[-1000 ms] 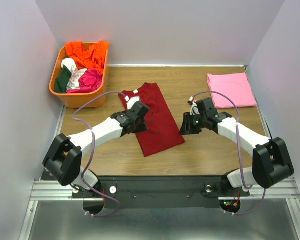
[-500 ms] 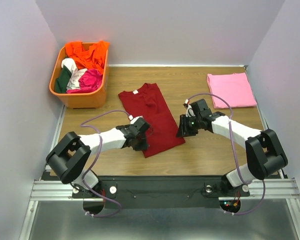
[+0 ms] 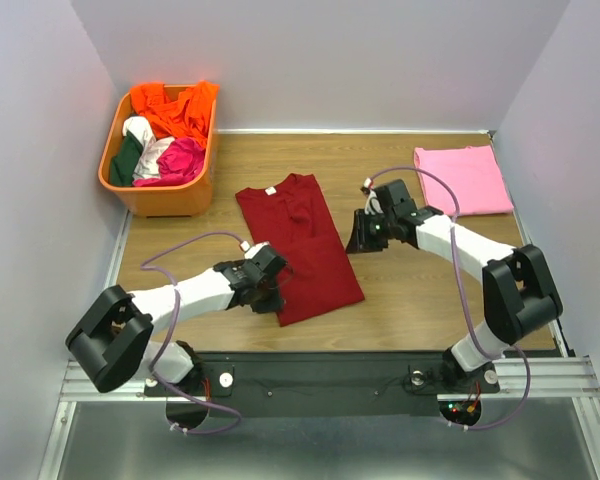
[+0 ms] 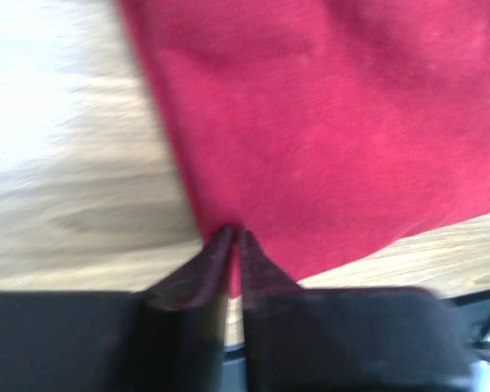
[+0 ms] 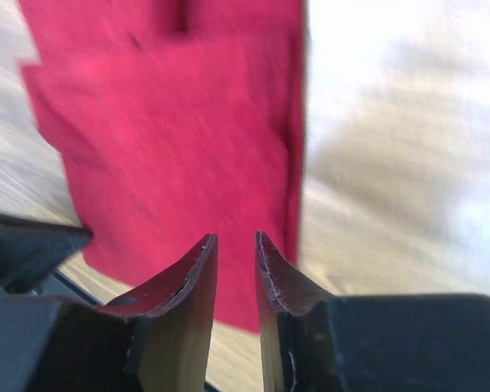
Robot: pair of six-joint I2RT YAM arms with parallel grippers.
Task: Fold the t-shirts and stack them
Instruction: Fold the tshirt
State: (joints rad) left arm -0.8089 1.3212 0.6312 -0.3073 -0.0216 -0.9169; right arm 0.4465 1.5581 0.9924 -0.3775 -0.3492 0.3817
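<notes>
L fingers [image 4: 202,273]: nearly shut, tips pinched on the left edge of the maroon t-shirt [image 3: 300,235], close to its near corner. A sliver of red cloth shows between them in the wrist view.

R fingers [image 5: 188,286]: narrowly parted w/ nothing between them, poised at the maroon t-shirt's right edge, about halfway along. The tips are held above the cloth, not touching it.

Maroon t-shirt: lies flat on the wooden counter [image 3: 420,300] as a long, narrow strip. Collar end w/ small white neck label [image 3: 271,190] is far from the arm bases, hem end near them. Long axis is slightly skewed, w/ the hem end swung to the right.

Pink t-shirt [image 3: 463,180]: folded to a flat rectangle, to the far right of the maroon t-shirt and well apart from it.

Orange basket [image 3: 165,198]: to the far left of the maroon t-shirt, near its collar end but not touching. It holds a heap of mixed clothes [image 3: 170,130] (orange, white, dark green, magenta).
</notes>
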